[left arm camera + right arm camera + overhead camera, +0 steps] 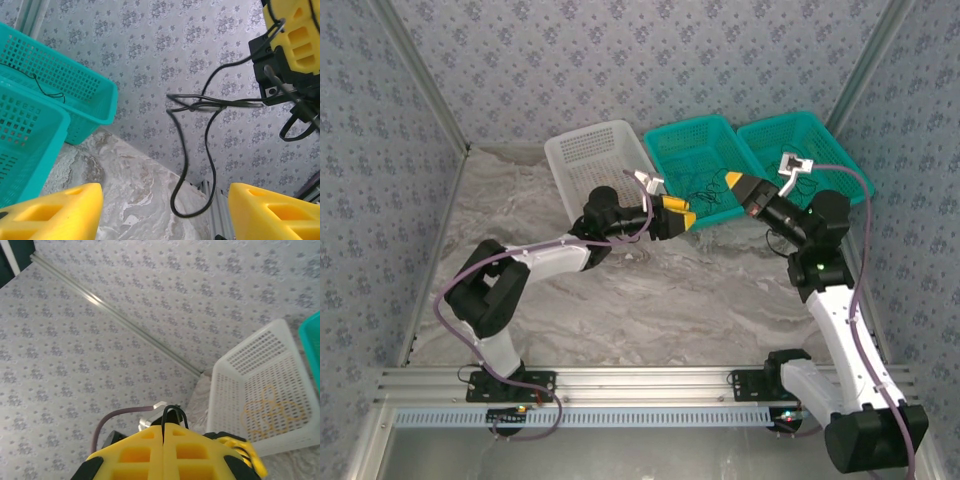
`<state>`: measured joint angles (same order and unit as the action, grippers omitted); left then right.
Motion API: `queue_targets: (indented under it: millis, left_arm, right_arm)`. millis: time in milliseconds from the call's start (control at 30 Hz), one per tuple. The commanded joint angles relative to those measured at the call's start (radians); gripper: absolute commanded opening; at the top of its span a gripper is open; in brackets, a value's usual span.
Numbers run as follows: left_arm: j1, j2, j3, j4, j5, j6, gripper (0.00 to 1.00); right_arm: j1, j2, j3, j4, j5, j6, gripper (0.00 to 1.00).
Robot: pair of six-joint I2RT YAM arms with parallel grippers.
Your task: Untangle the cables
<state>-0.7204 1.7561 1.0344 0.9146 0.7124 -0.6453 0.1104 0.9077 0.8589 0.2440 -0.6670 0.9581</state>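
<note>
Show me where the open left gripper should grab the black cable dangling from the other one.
Probably the hanging loop of the black cable, just below where its strands cross. The right gripper pinches its top, so the loop hangs free, nearly upright. The left gripper, jaws open, faces it; coming straight forward should straddle one strand.

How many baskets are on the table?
3: a white basket at the back left, a teal basket beside it in the middle, and a second teal basket on the right. None seems hidden.
</note>
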Motion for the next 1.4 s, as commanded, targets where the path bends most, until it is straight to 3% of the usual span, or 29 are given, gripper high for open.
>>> queue_targets:
  millis: [0, 267, 400, 500, 667, 833, 933, 1067, 1133, 1167, 1267, 1300, 1367]
  left_arm:
    - [-0.004, -0.049, 0.03, 0.072, 0.037, 0.006, 0.67]
    - [0.001, -0.046, 0.056, 0.1, 0.071, -0.012, 0.54]
    - [0.002, -0.041, 0.056, 0.115, 0.064, -0.019, 0.24]
    - [0.009, -0.061, 0.04, 0.038, -0.054, 0.006, 0.0]
    - [0.097, -0.173, -0.078, -0.18, -0.454, -0.049, 0.0]
    - [0.145, -0.27, -0.17, -0.264, -0.628, -0.101, 0.0]
    - [0.145, -0.293, -0.179, -0.282, -0.674, -0.122, 0.0]
    - [0.157, -0.329, -0.206, -0.31, -0.796, -0.184, 0.0]
    - [0.187, -0.341, -0.226, -0.275, -0.761, -0.204, 0.0]
    - [0.211, -0.338, -0.222, -0.255, -0.685, -0.212, 0.0]
    - [0.23, -0.306, -0.117, -0.278, -0.386, -0.12, 0.0]
    - [0.216, -0.297, -0.061, -0.359, -0.337, -0.061, 0.0]
    - [0.172, -0.272, 0.089, -0.641, -0.305, 0.12, 0.0]
  right_arm:
    - [0.032, -0.006, 0.052, 0.01, -0.01, -0.003, 0.0]
    - [0.057, -0.014, 0.049, 0.021, 0.001, -0.009, 0.0]
    - [0.063, -0.014, 0.042, 0.033, 0.002, -0.01, 0.0]
    - [0.058, -0.038, 0.034, -0.007, 0.048, -0.055, 0.0]
    - [-0.062, -0.174, 0.034, -0.317, 0.367, -0.2, 0.0]
    - [-0.231, -0.231, 0.029, -0.413, 0.449, -0.247, 0.0]
    - [-0.252, -0.228, 0.047, -0.477, 0.514, -0.304, 0.0]
    - [-0.273, -0.231, 0.028, -0.561, 0.705, -0.383, 0.0]
    - [-0.307, -0.228, 0.002, -0.561, 0.737, -0.405, 0.0]
    - [-0.328, -0.221, -0.009, -0.541, 0.73, -0.429, 0.0]
    - [-0.338, -0.166, -0.022, -0.486, 0.484, -0.518, 0.0]
    - [-0.329, -0.15, -0.024, -0.457, 0.394, -0.535, 0.05]
    - [-0.279, -0.122, -0.036, -0.358, 0.205, -0.571, 0.38]
